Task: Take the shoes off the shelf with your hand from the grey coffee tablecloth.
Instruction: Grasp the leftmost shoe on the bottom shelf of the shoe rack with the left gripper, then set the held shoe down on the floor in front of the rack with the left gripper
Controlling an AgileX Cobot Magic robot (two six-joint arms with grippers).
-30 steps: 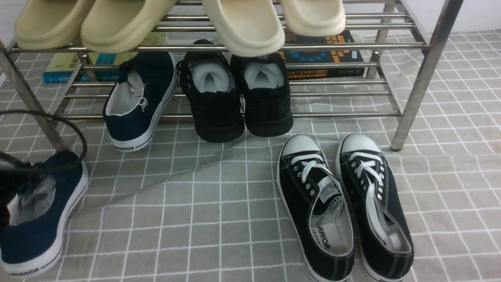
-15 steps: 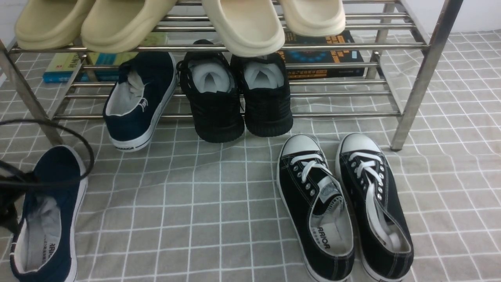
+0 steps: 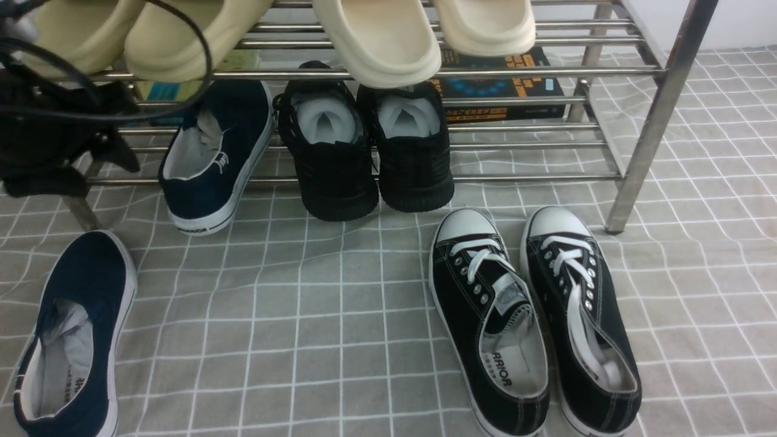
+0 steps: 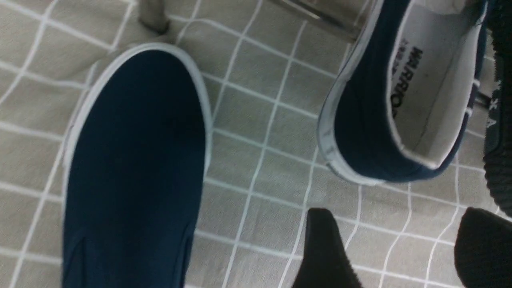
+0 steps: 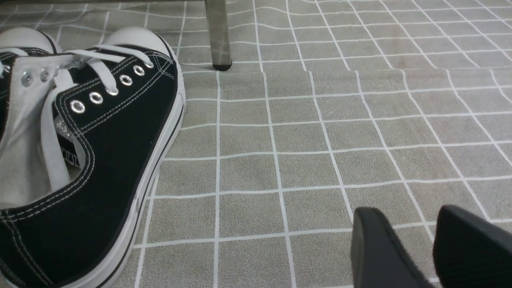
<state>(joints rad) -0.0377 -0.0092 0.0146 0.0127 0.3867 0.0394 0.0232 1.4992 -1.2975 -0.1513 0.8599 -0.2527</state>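
One navy slip-on shoe lies flat on the grey grid tablecloth at the front left; it also shows in the left wrist view. The other navy shoe leans on the lower tier of the steel shelf, heel toward me, and shows in the left wrist view. My left gripper hangs by the shelf's left end, to the left of that shoe. It is open and empty. My right gripper hovers low over bare cloth, jaws narrowly apart and empty.
Black knit sneakers sit beside the navy shoe on the lower tier. Black lace-up sneakers lie on the cloth at front right, close to my right gripper. Beige slippers sit on the top tier. Books lie behind the shelf.
My left gripper let go of the navy shoe, which now lies flat at the front left. The gripper rose and moved back to the shelf's left end.
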